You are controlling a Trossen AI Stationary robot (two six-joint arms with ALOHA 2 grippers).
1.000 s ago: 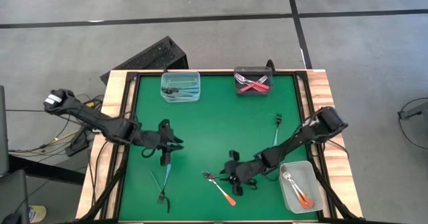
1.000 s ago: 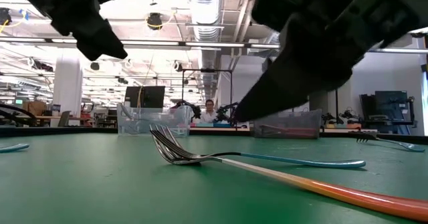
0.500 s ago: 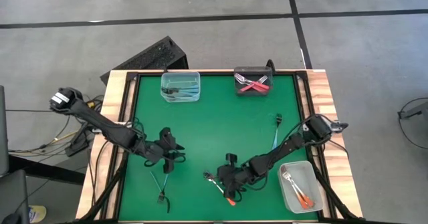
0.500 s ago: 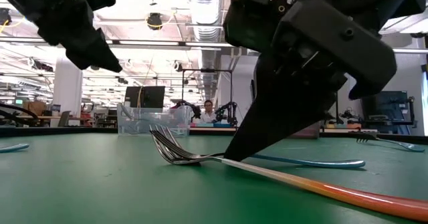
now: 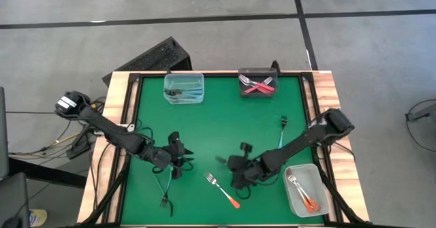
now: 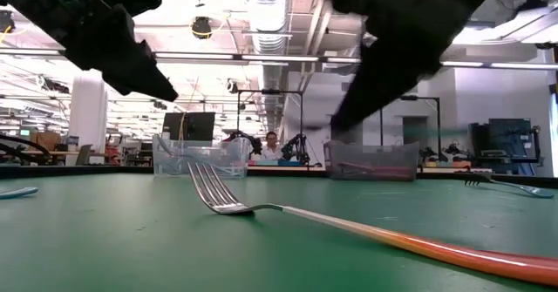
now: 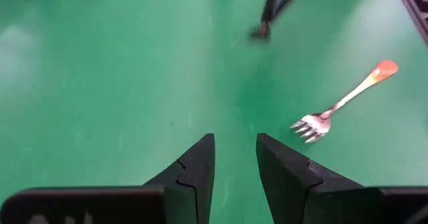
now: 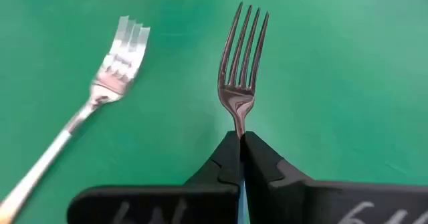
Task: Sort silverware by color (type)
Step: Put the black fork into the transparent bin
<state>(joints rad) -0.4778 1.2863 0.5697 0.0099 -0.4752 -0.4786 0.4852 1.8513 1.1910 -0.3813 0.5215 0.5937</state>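
My right gripper (image 5: pixel 234 168) is shut on a blue-handled fork (image 8: pixel 244 43), whose tines stick out ahead of the fingers. An orange-handled fork (image 5: pixel 222 190) lies flat on the green mat just near of it, and it also shows in the low view (image 6: pixel 366 231). My left gripper (image 5: pixel 176 163) hovers left of centre, open, with nothing between its fingers (image 7: pixel 234 164). Below it lies a blue fork (image 5: pixel 165 187). Another blue fork (image 5: pixel 281 131) lies toward the right. My right gripper pinches the fork between its two fingers at the neck (image 8: pixel 239 125), just behind the tines. The fork runs along the fingers, its tines (image 8: pixel 246 30) pointing ahead and its blue handle hidden between them. It is lifted clear of the mat.
A clear tub (image 5: pixel 184 87) with blue forks and a dark tub (image 5: pixel 257 83) with red forks stand at the far edge. A clear tub (image 5: pixel 305 189) with orange forks stands near right. A raised frame edges the mat.
My right gripper has come down on the blue fork that lay behind the orange one, shut on it and lifted it clear of the mat. The orange fork stays on the table. My left gripper has drifted toward the near edge, its gap unchanged.
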